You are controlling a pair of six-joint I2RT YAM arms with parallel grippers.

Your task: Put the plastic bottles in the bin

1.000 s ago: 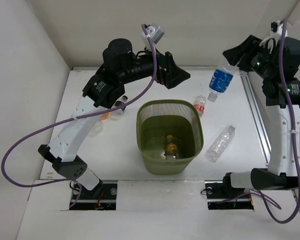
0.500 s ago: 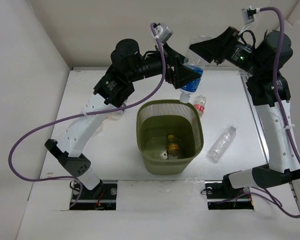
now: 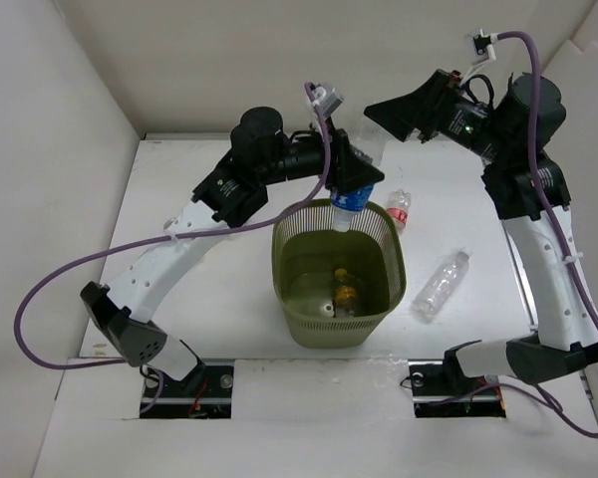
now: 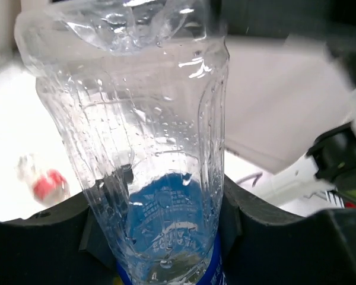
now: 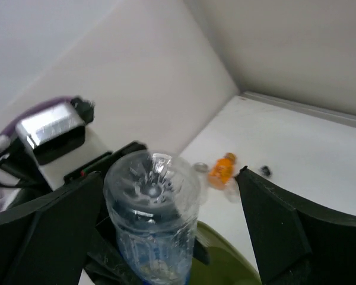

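Note:
A clear bottle with a blue label (image 3: 350,197) hangs cap down over the far rim of the olive-green bin (image 3: 384,299). My left gripper (image 3: 362,179) is shut on this bottle (image 4: 154,154), and the black fingers (image 4: 267,237) press its sides. My right gripper (image 3: 381,110) is open just above and to the right. Its fingers (image 5: 296,237) are still close to the bottle's base. An orange-labelled bottle (image 3: 343,295) lies inside the bin. On the table lie a red-labelled bottle (image 3: 400,209) and a clear one (image 3: 442,285).
Another orange-labelled bottle (image 5: 221,169) lies on the table beyond the bin's rim (image 5: 225,255), with a small dark bit (image 5: 264,172) near it. White walls close the table on the left, back and right. A metal rail (image 3: 513,249) runs along the right side.
The right gripper carried the blue-label bottle left to the left gripper. The left gripper shut on it, the right one opened, and the bottle came down to the bin's far rim.

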